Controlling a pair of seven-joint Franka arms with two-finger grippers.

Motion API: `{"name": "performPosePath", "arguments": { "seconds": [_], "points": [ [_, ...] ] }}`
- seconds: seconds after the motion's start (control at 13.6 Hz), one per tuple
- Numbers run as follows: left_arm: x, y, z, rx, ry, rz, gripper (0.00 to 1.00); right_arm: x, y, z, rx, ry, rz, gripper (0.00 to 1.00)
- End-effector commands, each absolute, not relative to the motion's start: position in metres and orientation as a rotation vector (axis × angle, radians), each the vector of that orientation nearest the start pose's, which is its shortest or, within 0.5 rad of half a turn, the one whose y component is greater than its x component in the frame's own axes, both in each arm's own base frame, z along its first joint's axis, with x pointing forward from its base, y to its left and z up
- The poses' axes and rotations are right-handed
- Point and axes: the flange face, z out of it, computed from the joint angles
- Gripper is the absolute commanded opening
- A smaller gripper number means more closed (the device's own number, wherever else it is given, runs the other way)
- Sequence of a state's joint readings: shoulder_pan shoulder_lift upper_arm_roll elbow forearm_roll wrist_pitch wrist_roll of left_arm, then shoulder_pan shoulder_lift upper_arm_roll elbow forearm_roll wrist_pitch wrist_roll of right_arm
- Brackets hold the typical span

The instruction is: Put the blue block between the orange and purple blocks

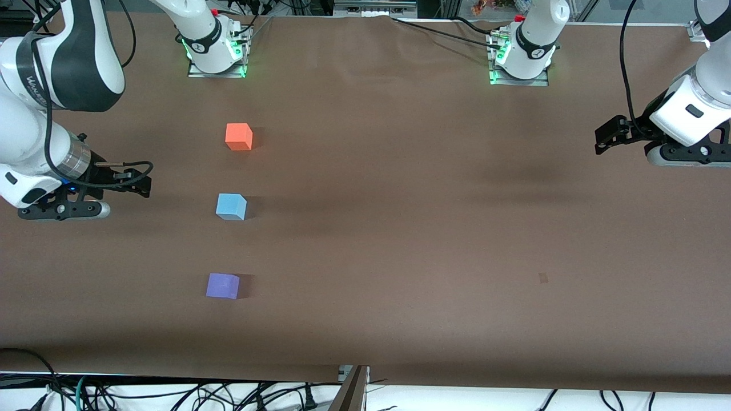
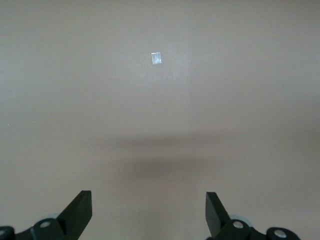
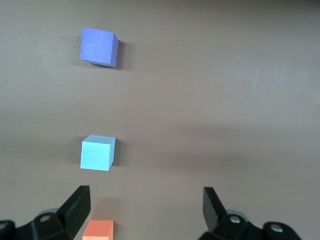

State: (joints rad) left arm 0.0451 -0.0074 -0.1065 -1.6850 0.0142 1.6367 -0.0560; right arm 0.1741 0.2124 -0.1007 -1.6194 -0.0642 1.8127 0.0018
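Blue block (image 1: 231, 206) sits between orange block (image 1: 239, 136) and purple block (image 1: 223, 285); both claws spread, empty.

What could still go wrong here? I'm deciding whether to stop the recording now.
Little, probably. The blue block already sits between the orange block and the purple block. The open right gripper hangs beside that row, so a stray sweep might knock it. The left gripper, open, waits at its own end.
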Motion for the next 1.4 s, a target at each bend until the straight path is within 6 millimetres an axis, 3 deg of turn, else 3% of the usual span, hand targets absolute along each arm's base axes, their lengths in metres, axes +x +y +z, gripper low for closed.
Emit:
{"name": "performPosePath", "arguments": {
  "seconds": [0.0,0.15,0.59,0.88,1.32],
  "points": [
    [0.551,-0.03,0.584,-3.125,0.04,0.057,1.0,0.62,0.034,0.526,-3.227,-0.171,-0.013,0.99],
    [0.551,-0.03,0.584,-3.125,0.037,0.057,1.0,0.61,0.013,0.564,-3.22,-0.106,-0.112,0.99],
    [0.551,-0.029,0.584,-3.124,0.04,0.057,1.0,0.582,-0.005,0.6,-3.207,-0.048,-0.031,0.99],
    [0.551,-0.03,0.584,-3.124,0.042,0.057,1.0,0.571,0.0,0.603,-3.143,-0.027,0.084,0.99],
    [0.551,-0.029,0.584,-3.124,0.04,0.059,1.0,0.571,-0.005,0.597,-3.158,-0.024,0.121,0.99]
  ]
}}
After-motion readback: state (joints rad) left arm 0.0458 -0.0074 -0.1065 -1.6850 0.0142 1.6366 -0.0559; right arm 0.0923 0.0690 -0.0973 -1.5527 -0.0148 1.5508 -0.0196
